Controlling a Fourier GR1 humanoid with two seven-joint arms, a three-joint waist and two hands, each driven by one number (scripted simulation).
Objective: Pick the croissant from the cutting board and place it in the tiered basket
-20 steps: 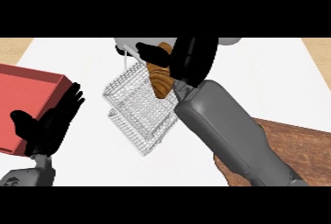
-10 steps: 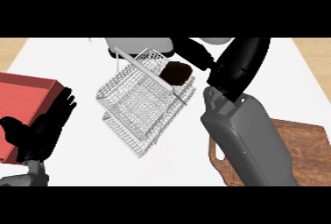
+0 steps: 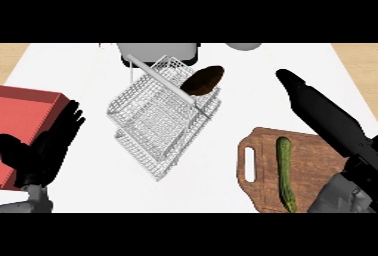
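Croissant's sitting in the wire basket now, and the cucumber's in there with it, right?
Not quite. The head view shows the croissant in the basket, but the cucumber lies on the cutting board at the lower right, not in the basket.

A: What colour was the table (image 3: 244,115)?
B: White, flanked by pale wood-toned strips at both upper corners.
A: And the tiered basket (image 3: 159,122)?
B: White wire in a fine grid mesh, with a plain white central post.
A: The croissant (image 3: 203,81)?
B: Dark brown, lighter brown along one edge.
A: The cutting board (image 3: 258,165)?
B: Reddish-brown with a wood grain. The cucumber (image 3: 286,172) on it was green, faintly mottled.
A: The box (image 3: 26,107) at the left edge?
B: Red.
A: The hands?
B: The left hand (image 3: 44,150) and the right hand (image 3: 314,102) were both black; the forearms were grey.
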